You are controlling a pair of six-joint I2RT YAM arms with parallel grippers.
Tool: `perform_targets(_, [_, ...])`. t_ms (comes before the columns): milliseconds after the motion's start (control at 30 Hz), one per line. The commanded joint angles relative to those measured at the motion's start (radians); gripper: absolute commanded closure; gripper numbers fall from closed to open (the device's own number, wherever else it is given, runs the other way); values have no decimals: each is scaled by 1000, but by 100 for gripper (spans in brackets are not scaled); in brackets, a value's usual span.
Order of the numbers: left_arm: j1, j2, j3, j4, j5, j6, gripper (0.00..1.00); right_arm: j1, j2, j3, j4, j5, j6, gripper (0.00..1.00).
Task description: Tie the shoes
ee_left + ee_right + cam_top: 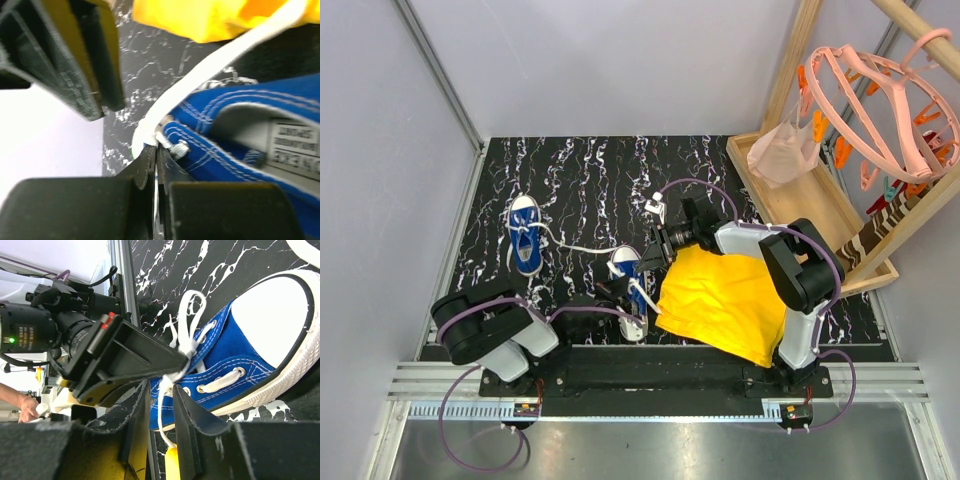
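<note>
Here, stooped at one shoe (pixel 628 268), left tool (pixel 156 155) pinches its lace (pixel 225 55), right tool (pixel 161 396) apparently part-open.

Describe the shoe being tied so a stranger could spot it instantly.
On the black marbled table, find the yellow cloth at the near right. The blue sneaker sits right at that cloth's left edge. Unlike the other sneaker, alone farther left and back, this one has the left arm and right arm meeting at its white laces.

Left arm (pixel 490 328) folded low along near edge of table (pixel 570 170), wrist reaching right toward centre. Left gripper (pixel 156 159) clamped tight on lace (pixel 225 55). Right arm (pixel 802 272) upright, elbow bent, forearm stretched left. Right gripper (pixel 160 392) jaws parted, tips just beside left gripper.
</note>
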Motion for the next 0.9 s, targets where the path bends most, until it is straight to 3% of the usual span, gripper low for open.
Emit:
perform_targets(0, [-18, -48, -20, 463, -73, 11, 100, -4, 19, 43, 36, -28, 8, 66])
perform_targets(633, [-66, -59, 49, 463, -184, 16, 100, -35, 97, 84, 76, -133, 98, 64])
perform_targets(867, [-75, -50, 62, 465, -211, 30, 100, -38, 146, 83, 263, -200, 277, 63])
